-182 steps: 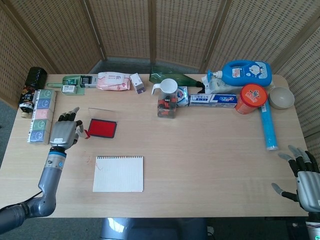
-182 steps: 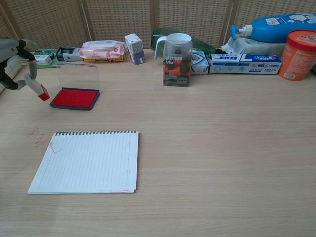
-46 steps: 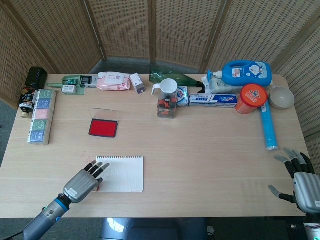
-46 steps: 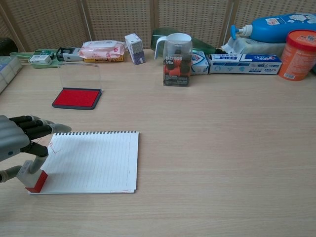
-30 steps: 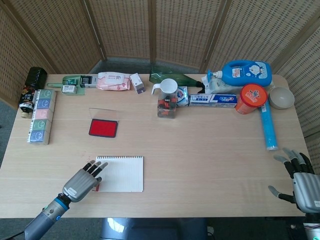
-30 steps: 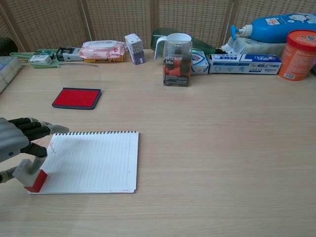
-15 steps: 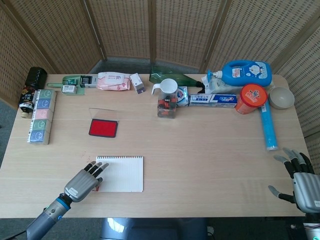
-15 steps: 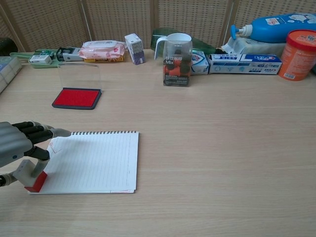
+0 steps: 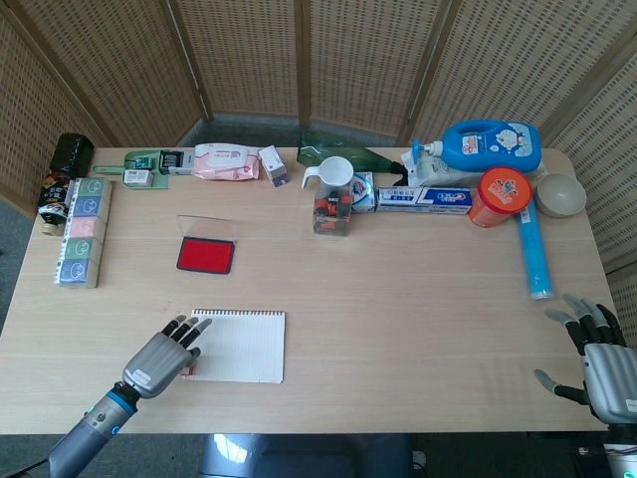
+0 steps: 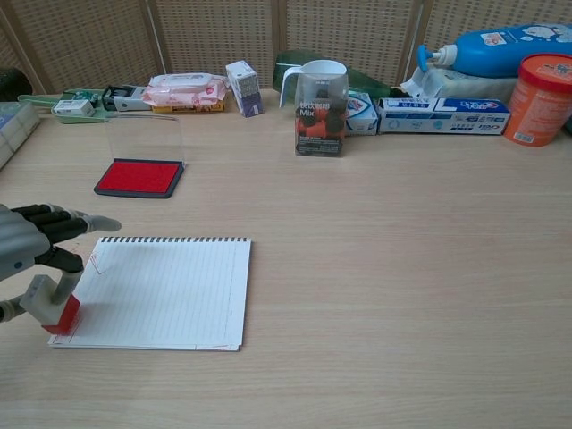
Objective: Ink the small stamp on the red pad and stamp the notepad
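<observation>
While my left hand (image 10: 31,246) sits at the lower left of the chest view, it pinches the stamp (image 10: 52,307) between the thumb and a finger. The other fingers stick out flat toward the pad (image 10: 138,177). The red end of the stamp points down at the lower left corner of the notepad (image 10: 161,290). I cannot tell if it is touching the paper or just above it. In the head view the stamp (image 9: 188,369) is mostly hidden under my left hand (image 9: 159,360), at the left edge of the notepad (image 9: 239,346).

My right hand (image 9: 600,358) is at the lower right of the head view, far from the work. Its fingers are spread and it holds nothing.

The pad (image 9: 205,255) is above the notepad in the picture, with its clear lid standing up behind it.

I think the stamp is small, light and hard. It looks like a little block with a pale top part and a red bottom. The pale top is the place to hold it, so no ink gets on my fingers. Because it is so small, it could tip or slip out of a weak pinch, so I want a firm hold and a straight push down.

The notepad looks thin and light, and it may slide if I drag the stamp sideways. The page is soft, so a gentle press should be enough. I see a small red mark near its upper left corner.
</observation>
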Tool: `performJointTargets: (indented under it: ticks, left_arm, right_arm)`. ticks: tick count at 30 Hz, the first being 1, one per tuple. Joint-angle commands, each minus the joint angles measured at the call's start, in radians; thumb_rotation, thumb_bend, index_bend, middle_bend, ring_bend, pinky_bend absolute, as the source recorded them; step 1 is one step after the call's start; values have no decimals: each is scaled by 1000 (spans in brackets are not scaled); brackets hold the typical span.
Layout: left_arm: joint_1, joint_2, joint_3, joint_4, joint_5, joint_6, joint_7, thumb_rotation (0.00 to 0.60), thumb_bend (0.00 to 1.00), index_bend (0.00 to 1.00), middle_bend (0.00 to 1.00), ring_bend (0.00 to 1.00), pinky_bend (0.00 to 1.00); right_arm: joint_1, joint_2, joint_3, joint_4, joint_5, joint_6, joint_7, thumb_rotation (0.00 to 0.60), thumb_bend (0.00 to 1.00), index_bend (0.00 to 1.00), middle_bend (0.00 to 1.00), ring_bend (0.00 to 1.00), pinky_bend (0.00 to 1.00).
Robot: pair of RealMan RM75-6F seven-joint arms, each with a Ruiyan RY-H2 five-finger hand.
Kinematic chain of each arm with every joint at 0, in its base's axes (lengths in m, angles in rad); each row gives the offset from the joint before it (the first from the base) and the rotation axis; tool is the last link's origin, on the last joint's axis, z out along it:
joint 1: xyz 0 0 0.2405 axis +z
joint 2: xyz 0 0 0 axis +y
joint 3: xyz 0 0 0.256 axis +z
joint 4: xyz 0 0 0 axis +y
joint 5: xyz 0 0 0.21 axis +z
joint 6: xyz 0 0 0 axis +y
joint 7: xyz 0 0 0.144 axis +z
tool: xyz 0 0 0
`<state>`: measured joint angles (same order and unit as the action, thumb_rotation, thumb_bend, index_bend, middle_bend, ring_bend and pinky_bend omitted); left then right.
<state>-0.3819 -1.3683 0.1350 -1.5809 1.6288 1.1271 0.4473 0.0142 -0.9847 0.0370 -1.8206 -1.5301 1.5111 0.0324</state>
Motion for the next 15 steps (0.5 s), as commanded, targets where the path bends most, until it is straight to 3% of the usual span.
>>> performJointTargets:
  ticks: [1,15]
  left_arm:
    - [2,23,-8,-23,6,20,-11,600,421,696,0,93,111]
    - [26,129,-67,-41,-54,97,-134,600,421,696,0,93,112]
  right_arm:
    - [0,0,0,0,0,0,-1,600,70,209,99,37,5]
    - [1,-3,-1,-2,1,-2,-7,600,69,209,99,37,5]
